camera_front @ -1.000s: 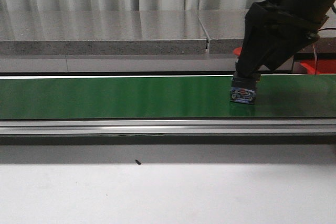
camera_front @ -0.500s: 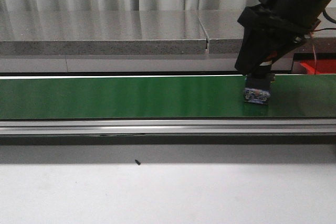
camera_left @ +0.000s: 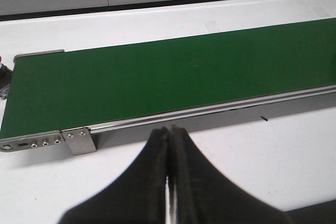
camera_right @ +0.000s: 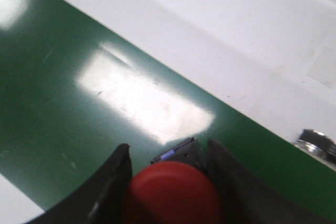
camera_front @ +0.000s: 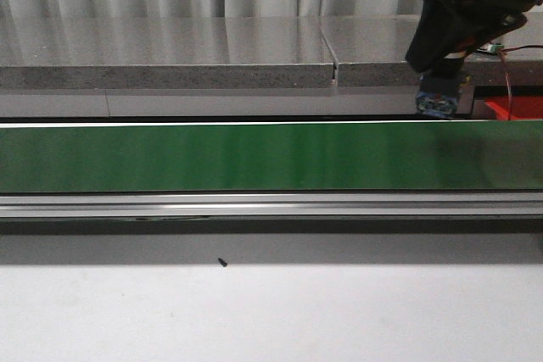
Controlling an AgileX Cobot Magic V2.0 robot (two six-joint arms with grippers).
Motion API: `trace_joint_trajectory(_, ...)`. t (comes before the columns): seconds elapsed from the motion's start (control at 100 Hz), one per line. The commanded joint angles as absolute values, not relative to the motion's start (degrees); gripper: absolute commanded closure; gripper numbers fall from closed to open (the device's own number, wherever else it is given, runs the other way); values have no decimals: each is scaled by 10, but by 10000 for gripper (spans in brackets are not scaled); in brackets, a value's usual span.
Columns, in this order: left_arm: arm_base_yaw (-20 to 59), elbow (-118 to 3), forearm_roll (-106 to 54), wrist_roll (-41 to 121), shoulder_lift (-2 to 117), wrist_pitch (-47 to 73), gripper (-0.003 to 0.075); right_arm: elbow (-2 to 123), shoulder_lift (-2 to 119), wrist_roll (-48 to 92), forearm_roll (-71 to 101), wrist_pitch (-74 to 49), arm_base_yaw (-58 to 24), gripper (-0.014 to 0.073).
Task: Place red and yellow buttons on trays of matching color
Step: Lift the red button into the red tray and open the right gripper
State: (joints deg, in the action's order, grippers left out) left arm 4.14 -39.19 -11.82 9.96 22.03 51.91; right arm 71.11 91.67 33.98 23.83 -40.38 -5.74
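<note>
Right gripper (camera_right: 168,182) clamping red button (camera_right: 173,192), hovering over belt (camera_front: 212,157); advise level carry toward red tray (camera_front: 516,108), far right. Left gripper (camera_left: 169,145) pressed closed, empty.

You have the belt (camera_front: 254,157) running straight across the middle of the front frame, edge to edge. Below it lies the table (camera_front: 271,311), with a small speck (camera_front: 222,263) left of centre. Above the belt, a ledge (camera_front: 170,61) spans the frame. In the upper right, the right gripper (camera_front: 439,101) hangs above the belt's far edge with the button (camera_front: 438,104) between its fingers. A tray (camera_front: 516,108) sits at the right edge, just behind the belt
</note>
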Motion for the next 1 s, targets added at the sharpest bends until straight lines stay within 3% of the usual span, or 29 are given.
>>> trace_joint_trajectory(0.0, 45, -405, -127, 100, 225, 484, 739, 742, 889, 324, 251, -390, -27, 527)
trace_joint_trajectory(0.54, 45, -405, -127, 100, 225, 484, 739, 848, 908, 236, 251, -430, 168, 527)
trace_joint_trajectory(0.99, 45, -405, -127, 100, 225, 484, 739, 984, 1034, 196, 249, -500, 208, 527)
